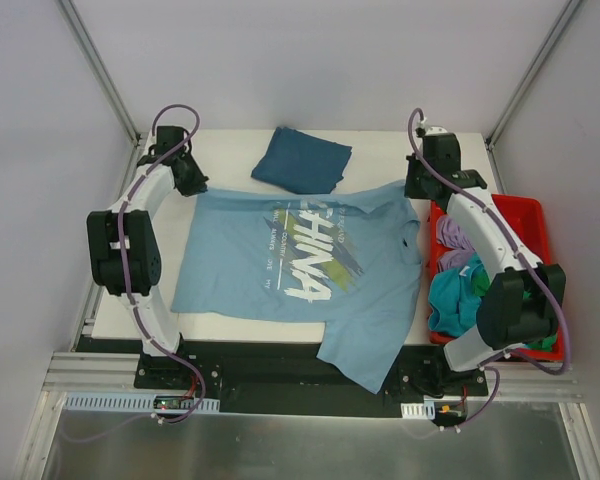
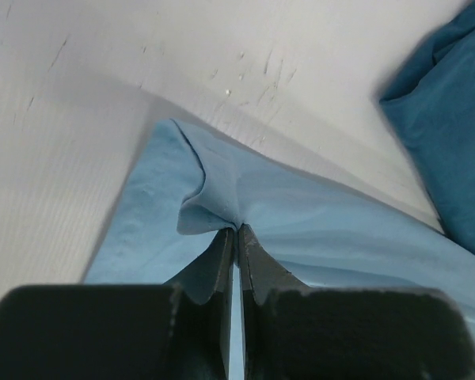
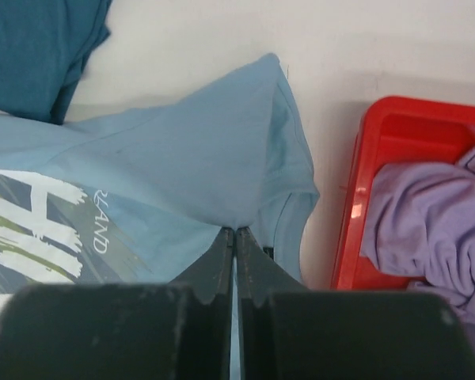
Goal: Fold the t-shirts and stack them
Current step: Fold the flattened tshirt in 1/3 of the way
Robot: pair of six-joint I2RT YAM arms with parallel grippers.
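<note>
Sky-blue t-shirt (image 1: 242, 262): looked soft, limp; best gripped at edges.
Left tool (image 2: 236, 228): clamped its far-left corner.
Right tool (image 3: 234, 229): clamped its far-right sleeve.

arms (image 1: 145, 195): white links, black joints | cables (image 1: 128, 265): purple | left hand (image 2: 236, 229), right hand (image 3: 235, 231): black tapered fingers

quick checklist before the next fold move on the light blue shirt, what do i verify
1. left hand pinching the light blue shirt: ok
2. right hand pinching the same shirt: ok
3. shirt flat on the table: not ok, a near corner hangs over the front edge
4. folded dark blue shirt apart from it: cannot tell, edges look touching
5. red bin apart from the held shirt: ok
</note>
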